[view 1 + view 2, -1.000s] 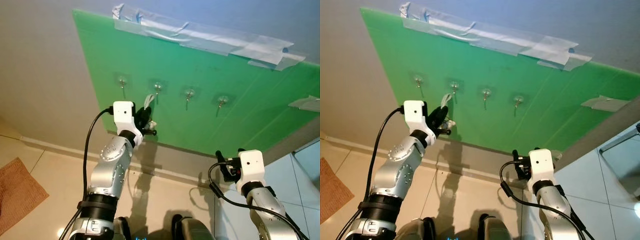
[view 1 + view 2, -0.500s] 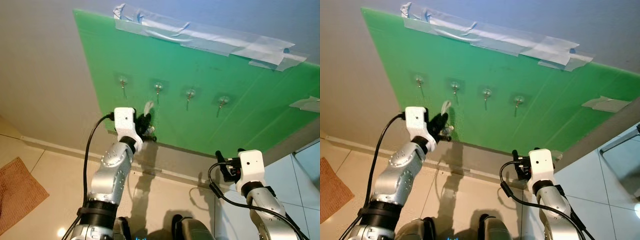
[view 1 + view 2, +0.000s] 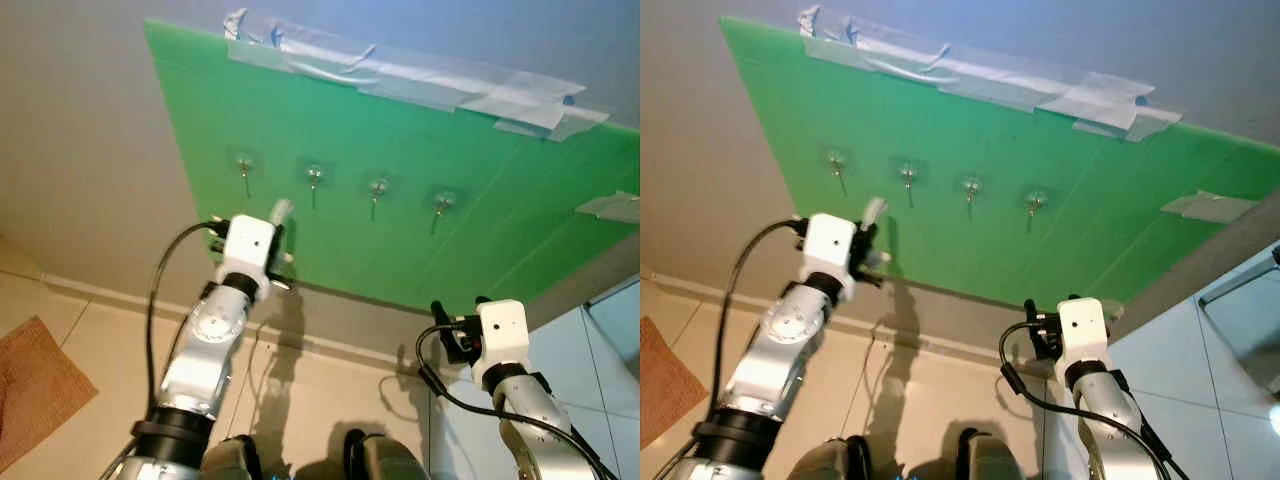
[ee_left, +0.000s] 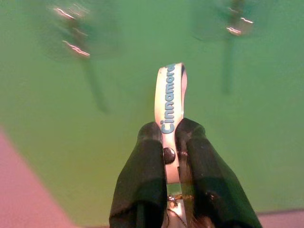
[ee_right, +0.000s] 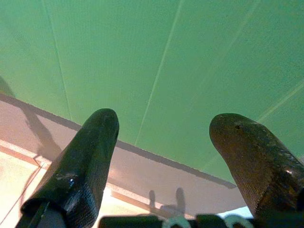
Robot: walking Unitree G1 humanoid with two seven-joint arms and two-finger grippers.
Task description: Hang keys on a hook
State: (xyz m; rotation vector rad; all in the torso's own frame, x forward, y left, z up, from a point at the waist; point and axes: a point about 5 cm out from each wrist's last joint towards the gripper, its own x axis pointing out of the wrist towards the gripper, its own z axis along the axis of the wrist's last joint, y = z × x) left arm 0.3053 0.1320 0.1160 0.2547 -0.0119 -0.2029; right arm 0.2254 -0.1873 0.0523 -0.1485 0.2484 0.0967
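A green board point(image 3: 400, 180) taped to the wall carries a row of several small metal hooks point(image 3: 244, 166). My left gripper point(image 3: 278, 238) is raised in front of the board, below and between the two leftmost hooks, shut on the keys' white strap point(image 4: 172, 102) with blue lettering. The strap's loop point(image 3: 281, 210) sticks up past the fingertips point(image 4: 152, 137); a bit of metal key ring point(image 4: 178, 209) shows between the fingers. The strap touches no hook. My right gripper point(image 5: 164, 128) is open and empty, held low at the right below the board point(image 5: 156, 61).
Grey tape strips point(image 3: 420, 85) fix the board's top edge, and another piece point(image 3: 610, 208) sits at its right side. Below the board run a grey wall and a tiled floor point(image 3: 90, 330), with a brown mat point(image 3: 35, 385) at the left.
My left gripper with the strap has moved left along the board, from under the second hook towards the gap between the first two. The right arm has stayed still.
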